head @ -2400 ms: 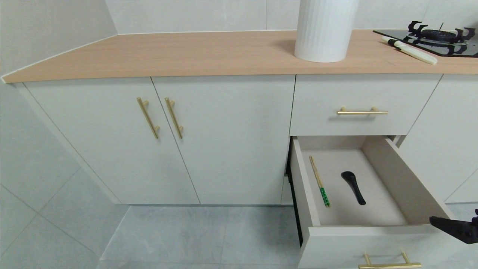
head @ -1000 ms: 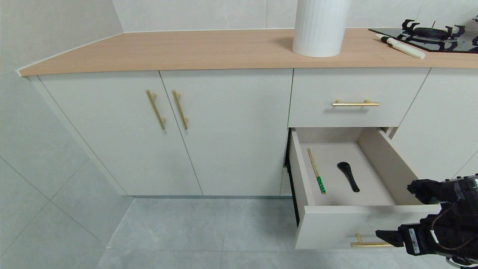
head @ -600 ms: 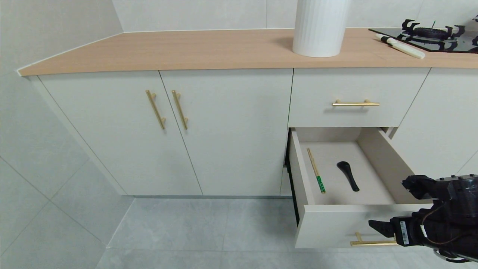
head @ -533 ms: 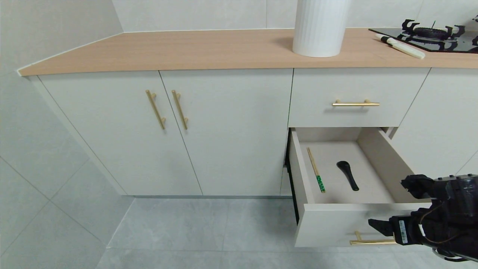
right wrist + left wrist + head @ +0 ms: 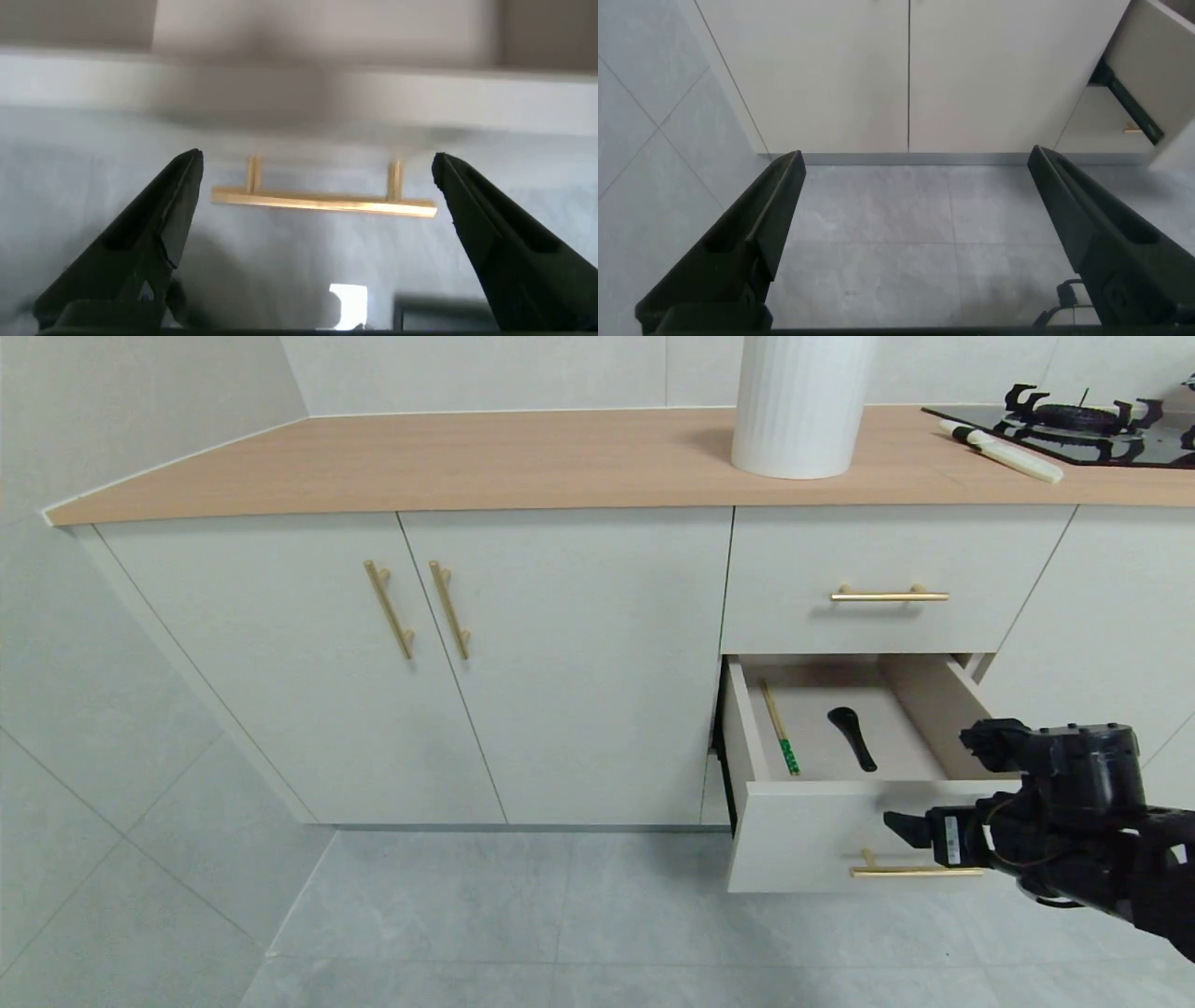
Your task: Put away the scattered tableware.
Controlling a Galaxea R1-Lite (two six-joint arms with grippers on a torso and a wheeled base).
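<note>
The lower drawer (image 5: 836, 835) stands partly open. On its floor lie a pair of chopsticks with green ends (image 5: 778, 730) and a black spoon (image 5: 849, 736). My right gripper (image 5: 948, 782) is open at the drawer's front panel, one finger near the top edge, the other just above the gold handle (image 5: 915, 871). From the right wrist, the gripper (image 5: 316, 163) faces that handle (image 5: 322, 199) squarely, fingers spread wider than it. My left gripper (image 5: 915, 159) hangs open above the floor, facing the cabinet doors, holding nothing.
On the wooden counter (image 5: 467, 457) stand a white ribbed cylinder (image 5: 798, 406), a pale knife with a black band (image 5: 999, 451) and a gas hob (image 5: 1074, 425). The upper drawer (image 5: 887, 579) is shut. Grey tiled floor (image 5: 420, 924) lies open on the left.
The drawer has slid inward toward the cabinet, and my right gripper has moved forward with its front panel. Earlier on, the head camera shifted.
</note>
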